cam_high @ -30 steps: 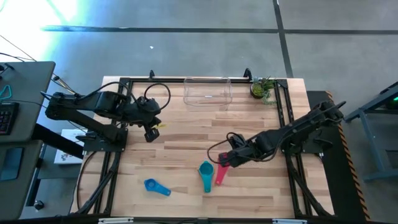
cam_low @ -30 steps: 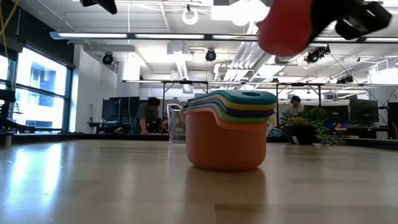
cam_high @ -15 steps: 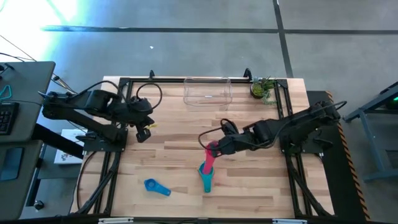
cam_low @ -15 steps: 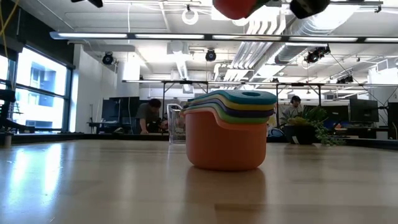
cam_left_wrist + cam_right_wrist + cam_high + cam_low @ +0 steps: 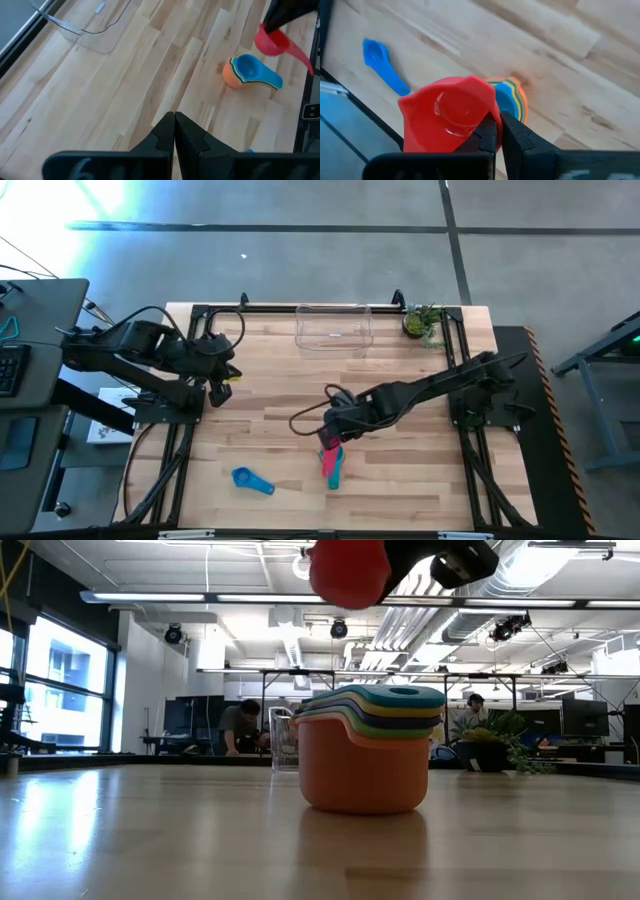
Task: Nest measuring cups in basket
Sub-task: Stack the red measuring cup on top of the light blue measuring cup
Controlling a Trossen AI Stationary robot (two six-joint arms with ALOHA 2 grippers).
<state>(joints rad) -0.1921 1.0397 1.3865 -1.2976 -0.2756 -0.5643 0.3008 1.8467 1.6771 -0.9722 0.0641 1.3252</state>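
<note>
One coral-red measuring cup [image 5: 449, 117] clamped in right gripper [image 5: 495, 131] just above nested stack [image 5: 247, 74], blue cup [image 5: 252, 480] near it, left gripper [image 5: 174, 124] closed, empty, well apart.

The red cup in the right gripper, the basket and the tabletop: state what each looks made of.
Red cup, held by the right gripper: likely moulded plastic, smooth and glossy, with a soft highlight in its bowl. Basket: clear, hard-looking plastic, probably; the wood shows through its walls. Tabletop: light wood planks, visible grain and seams, matte to satin finish.
</note>
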